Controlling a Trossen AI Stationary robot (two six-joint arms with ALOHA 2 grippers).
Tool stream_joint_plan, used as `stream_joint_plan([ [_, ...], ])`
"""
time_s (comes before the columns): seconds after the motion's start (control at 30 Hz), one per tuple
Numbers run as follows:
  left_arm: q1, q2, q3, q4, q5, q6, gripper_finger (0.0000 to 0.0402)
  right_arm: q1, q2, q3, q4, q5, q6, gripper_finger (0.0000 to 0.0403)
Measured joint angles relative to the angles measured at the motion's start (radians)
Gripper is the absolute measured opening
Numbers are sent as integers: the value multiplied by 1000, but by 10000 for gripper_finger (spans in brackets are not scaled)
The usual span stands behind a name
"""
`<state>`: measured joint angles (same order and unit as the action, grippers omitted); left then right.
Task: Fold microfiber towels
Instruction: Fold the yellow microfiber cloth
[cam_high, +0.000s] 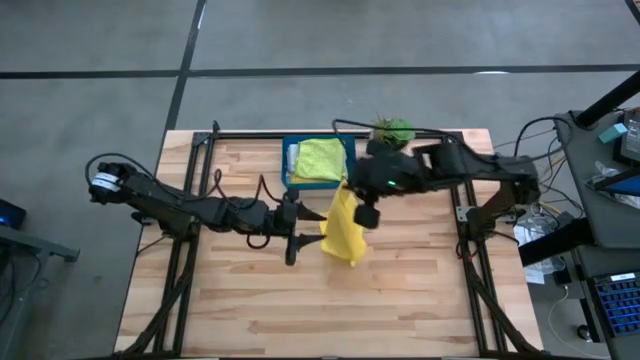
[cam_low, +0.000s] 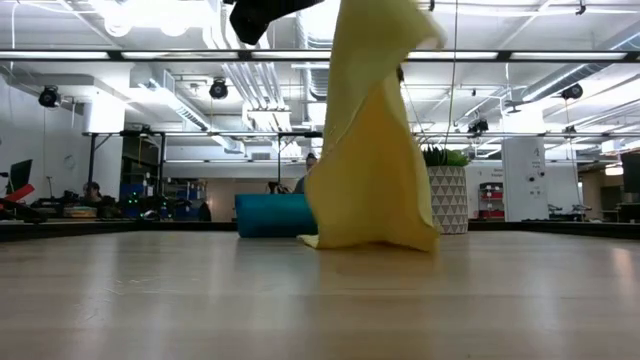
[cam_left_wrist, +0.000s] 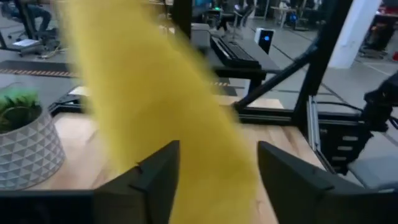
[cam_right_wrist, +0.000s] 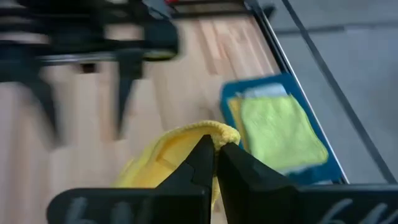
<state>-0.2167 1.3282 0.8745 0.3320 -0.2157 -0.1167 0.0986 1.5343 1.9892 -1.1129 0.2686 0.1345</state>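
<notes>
A yellow towel (cam_high: 344, 232) hangs from my right gripper (cam_high: 367, 214) over the middle of the table. Its lower end (cam_low: 372, 238) rests on the wood. My right gripper (cam_right_wrist: 215, 154) is shut on it. My left gripper (cam_high: 292, 236) is open just left of the towel, its fingers pointing at it. In the left wrist view the towel (cam_left_wrist: 168, 118) shows in front of the gap between the fingers (cam_left_wrist: 217, 180). A lime green towel (cam_high: 320, 158) lies on top of a stack in the teal tray (cam_high: 290, 165), with a yellow edge (cam_right_wrist: 234, 118) under it. My right gripper pinches the yellow towel's hemmed edge (cam_right_wrist: 214, 132) between its two fingers, coming from above and pointing down. The cloth is bunched at the fingers. The towel hangs below them, loosely draped, with its lower end (cam_low: 372, 238) on the table.
A potted plant (cam_high: 392, 130) in a white patterned pot (cam_low: 448, 200) stands at the table's far edge, right of the tray. Bare wood stretches toward the table's near edge (cam_high: 330, 320). Metal frame rails run along both sides.
</notes>
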Motion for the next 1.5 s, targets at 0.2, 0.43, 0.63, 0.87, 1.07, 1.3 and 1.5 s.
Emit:
stream_joint_plan([
  [0.2,-33,94,0,-2,-240,3,267,-118,101,0,-51,0,-5,8],
  [0.43,-38,242,0,-13,-332,-18,274,-220,177,0,-174,-56,-20,8],
  [0.63,-26,367,0,-7,-522,-25,270,-226,181,-4,-194,-86,-17,8],
  [0.87,6,489,18,61,-528,-117,270,-225,178,-2,-213,-88,-3,8],
  [1.07,36,594,61,294,-648,-197,269,-226,178,-2,-214,-88,-3,8],
  [1.3,51,650,154,267,-833,-201,269,-225,177,-3,-219,-88,-7,8],
  [1.5,59,634,177,8,-860,-289,269,-225,175,-3,-243,-88,-15,8],
])
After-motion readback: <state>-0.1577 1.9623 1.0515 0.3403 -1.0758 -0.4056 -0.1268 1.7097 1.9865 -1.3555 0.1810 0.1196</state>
